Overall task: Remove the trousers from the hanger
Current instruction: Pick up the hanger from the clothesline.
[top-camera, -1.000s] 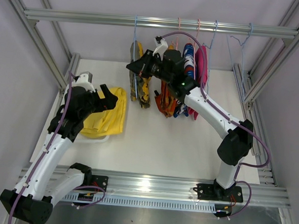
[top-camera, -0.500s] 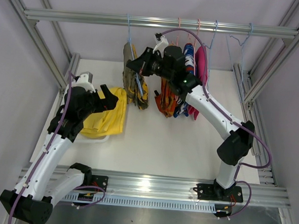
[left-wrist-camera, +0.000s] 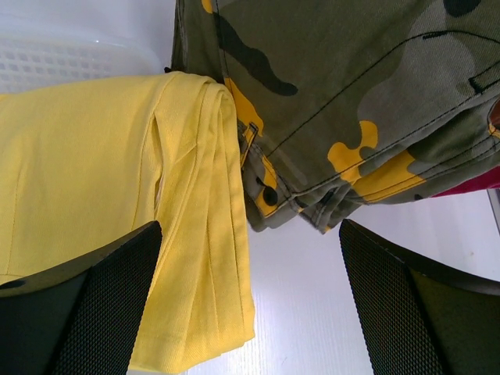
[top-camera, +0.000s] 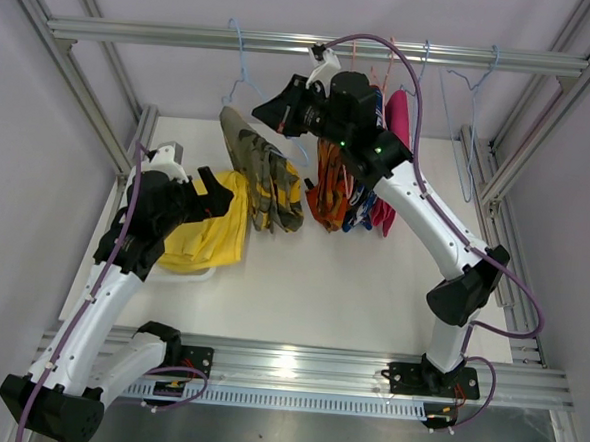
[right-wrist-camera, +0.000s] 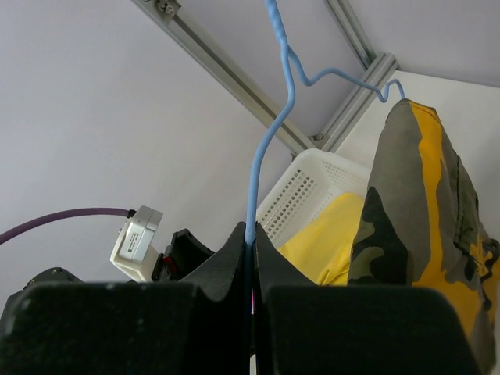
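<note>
One pair looks finished with. The plain yellow trousers [top-camera: 212, 238] lie folded right under the left gripper [top-camera: 214, 191], partly in the white basket [top-camera: 177, 274], with no hanger on them. An empty blue hanger [top-camera: 471, 104] hangs on the rail [top-camera: 136, 33], far off on the right arm's outer side.

The camouflage trousers [top-camera: 264, 174] are the pair in hand. The right gripper [top-camera: 263, 114] is clenched on the thin wire of their blue hanger [top-camera: 242, 70], pinching it just below the twisted neck. The trousers are draped over the hanger's bar and hang down just beside and below those fingertips, between the two grippers. I cannot tell whether the hook is clear of the rail. The left gripper is released, with its jaws spread wide, and the hem of the camouflage pair hangs just in front of them.

Three pairs are untouched on their hangers behind the right wrist: the orange trousers [top-camera: 326, 188], the blue-red-white trousers [top-camera: 373, 114] and the pink trousers [top-camera: 397, 122]. So by my reckoning the job is not yet half done.

The camouflage cloth is olive with dark green and yellow patches. It is a stout stitched weave, folded double and bunched at the lower end, where it hangs tilted toward the yellow pair.
</note>
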Action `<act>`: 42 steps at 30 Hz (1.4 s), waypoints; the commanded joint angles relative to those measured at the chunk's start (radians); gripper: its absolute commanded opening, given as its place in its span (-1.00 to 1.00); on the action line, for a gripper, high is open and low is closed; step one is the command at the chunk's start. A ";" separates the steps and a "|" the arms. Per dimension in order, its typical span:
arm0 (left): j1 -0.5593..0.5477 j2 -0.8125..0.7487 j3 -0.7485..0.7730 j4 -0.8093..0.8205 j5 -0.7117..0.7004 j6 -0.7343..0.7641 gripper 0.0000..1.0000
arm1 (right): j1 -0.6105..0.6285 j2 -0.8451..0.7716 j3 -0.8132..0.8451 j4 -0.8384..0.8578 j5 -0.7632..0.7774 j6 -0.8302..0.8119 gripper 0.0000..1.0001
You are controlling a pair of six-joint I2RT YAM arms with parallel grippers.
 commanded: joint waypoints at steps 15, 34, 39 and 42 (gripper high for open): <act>0.009 -0.017 -0.001 0.030 0.005 0.010 0.99 | 0.019 -0.087 0.168 0.096 0.057 -0.114 -1.00; -0.003 -0.016 -0.001 0.033 -0.007 0.019 0.99 | 0.376 -0.372 -0.199 0.090 0.828 -0.547 -1.00; -0.083 -0.043 -0.007 0.037 -0.062 0.051 0.99 | 0.450 -0.461 -0.399 0.193 1.029 -0.564 -1.00; -0.187 -0.081 -0.015 0.051 -0.151 0.093 0.99 | 0.485 -0.485 -0.504 0.263 1.126 -0.570 -1.00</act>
